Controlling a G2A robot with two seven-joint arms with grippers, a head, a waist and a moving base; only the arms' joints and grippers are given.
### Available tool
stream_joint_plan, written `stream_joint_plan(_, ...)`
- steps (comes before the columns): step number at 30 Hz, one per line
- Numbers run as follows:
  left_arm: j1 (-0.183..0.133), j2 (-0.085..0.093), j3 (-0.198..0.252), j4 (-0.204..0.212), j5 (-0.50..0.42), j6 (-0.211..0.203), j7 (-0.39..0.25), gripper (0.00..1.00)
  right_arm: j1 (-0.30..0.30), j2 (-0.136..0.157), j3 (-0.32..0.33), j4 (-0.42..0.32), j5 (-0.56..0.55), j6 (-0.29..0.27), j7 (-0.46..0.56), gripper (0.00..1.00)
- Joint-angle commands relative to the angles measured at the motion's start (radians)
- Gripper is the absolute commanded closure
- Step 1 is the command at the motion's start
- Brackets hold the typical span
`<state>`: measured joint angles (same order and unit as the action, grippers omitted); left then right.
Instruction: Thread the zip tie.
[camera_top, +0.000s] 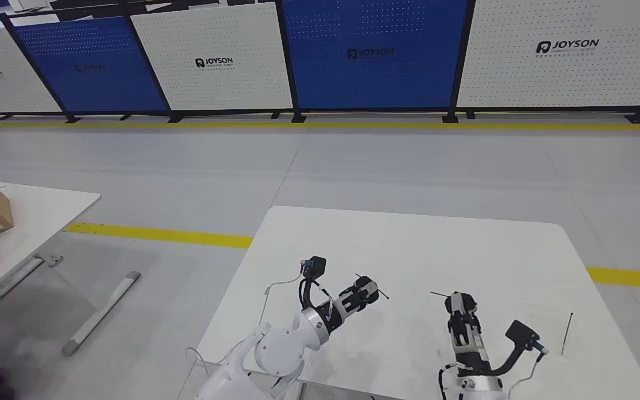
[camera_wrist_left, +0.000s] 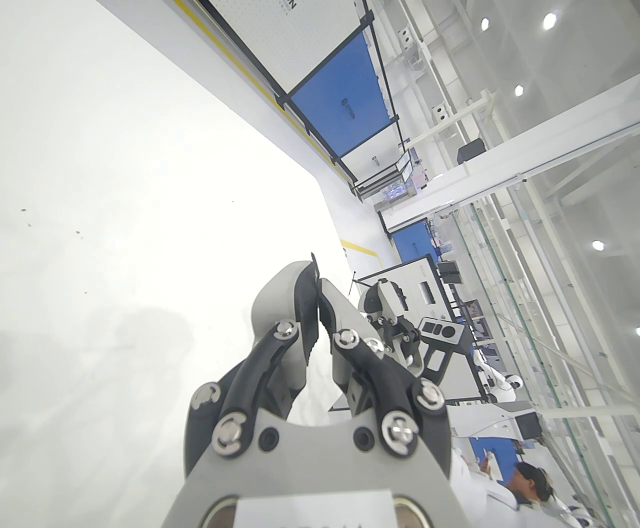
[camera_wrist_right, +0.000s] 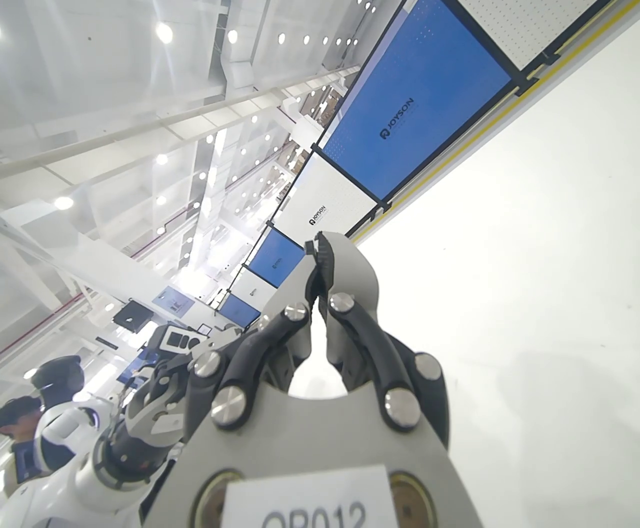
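Over the table (camera_top: 420, 240), left end effector (camera_wrist_left: 317, 281) and right end effector (camera_wrist_right: 316, 256) pinch (apparently) zip ties (camera_wrist_left: 314, 261).

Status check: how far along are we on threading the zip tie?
Picked up: left gripper and right gripper are each shut on a thin black zip tie end. In hand: the ends face each other above the table, apart. Left: meeting and threading them. Another black tie lies on the table.
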<state>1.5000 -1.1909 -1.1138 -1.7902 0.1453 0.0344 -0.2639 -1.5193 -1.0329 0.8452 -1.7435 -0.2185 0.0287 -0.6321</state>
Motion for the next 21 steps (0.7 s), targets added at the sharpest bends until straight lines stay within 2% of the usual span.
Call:
stream_joint_plan(1,0.000,0.000,0.000,0.000,0.000,0.000,0.000,1.00,-0.005,-0.009,0.007,-0.003,0.027,-0.025,-0.032,1.00)
stream_joint_plan(3,0.000,0.000,0.000,0.000,0.000,0.000,0.000,1.00,-0.013,-0.018,0.010,-0.005,0.046,-0.068,-0.063,1.00)
stream_joint_plan(5,0.000,0.000,0.000,0.000,0.000,0.000,0.000,1.00,-0.015,-0.024,0.011,0.003,0.052,-0.086,-0.044,1.00)
stream_joint_plan(9,0.000,0.000,0.000,0.000,0.000,0.000,0.000,1.00,0.017,-0.043,0.000,0.022,0.051,0.010,-0.010,1.00)
stream_joint_plan(21,-0.006,-0.002,0.010,-0.004,-0.001,0.000,0.006,1.00,0.017,-0.043,0.000,0.022,0.051,0.010,-0.010,1.00)
